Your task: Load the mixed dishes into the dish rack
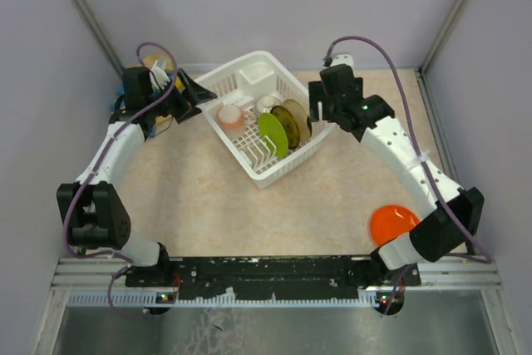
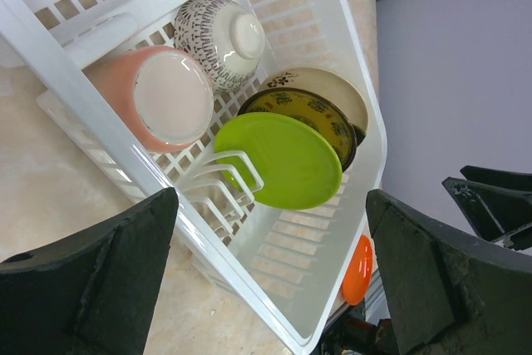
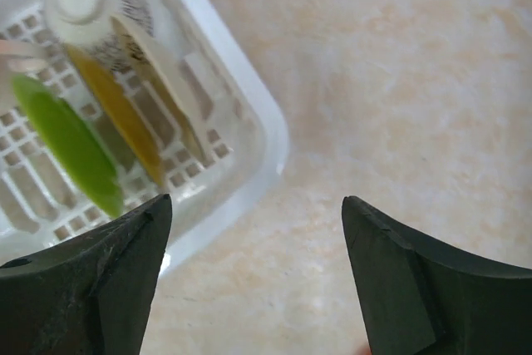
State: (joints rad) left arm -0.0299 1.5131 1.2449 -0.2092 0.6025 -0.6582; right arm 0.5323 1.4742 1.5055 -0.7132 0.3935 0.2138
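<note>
The white dish rack [image 1: 274, 174] stands at the back middle of the table. Inside it are a pink cup [image 1: 230, 115], a white patterned bowl [image 1: 266, 104], and a lime-green plate [image 1: 272, 133], a brown-yellow plate [image 1: 289, 125] and a cream plate [image 1: 301, 118] standing on edge. An orange plate [image 1: 393, 222] lies on the table by the right arm's base. My left gripper [image 1: 193, 93] hovers open at the rack's left rim [image 2: 83, 97], holding nothing. My right gripper [image 1: 316, 106] is open and empty just off the rack's right corner [image 3: 270, 135], over bare table.
A blue and yellow cloth [image 1: 154, 62] lies behind the left arm near the back left wall. Walls close in the table on the left, back and right. The arm bases and a black rail run along the near edge.
</note>
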